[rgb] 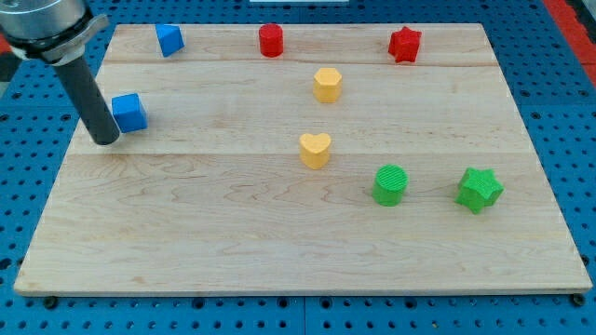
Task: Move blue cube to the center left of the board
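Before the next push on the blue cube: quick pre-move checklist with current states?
1. My tip visible and on the board: ok.
2. Tip next to the blue cube, on its left and slightly below: ok; actual contact: cannot tell.
3. Blue cube at centre left of the board: ok, it sits near the left edge at about mid height.
4. Right target: second blue block sits at the view's top left, apart: ok.
5. Other blocks away from the cube: ok; nearest is the second blue block.

Pale wooden board [279, 233], smooth with visible grain; matt blue cube [129, 113]; matt dark rod [91, 107]
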Motion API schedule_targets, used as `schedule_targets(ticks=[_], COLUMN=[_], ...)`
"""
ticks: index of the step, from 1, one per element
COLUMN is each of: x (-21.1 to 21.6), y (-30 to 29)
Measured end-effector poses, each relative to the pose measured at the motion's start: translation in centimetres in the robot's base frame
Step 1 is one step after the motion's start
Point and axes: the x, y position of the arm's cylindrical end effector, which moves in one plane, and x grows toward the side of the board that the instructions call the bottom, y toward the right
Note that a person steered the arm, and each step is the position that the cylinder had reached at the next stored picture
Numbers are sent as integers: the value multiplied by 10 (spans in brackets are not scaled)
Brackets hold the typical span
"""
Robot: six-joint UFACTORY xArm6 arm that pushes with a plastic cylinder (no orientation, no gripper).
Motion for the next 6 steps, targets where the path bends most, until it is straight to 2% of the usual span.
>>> schedule_targets(ticks=[2,3,4,5,6], x=[6,49,65,106,135], y=[18,83,159,210,298])
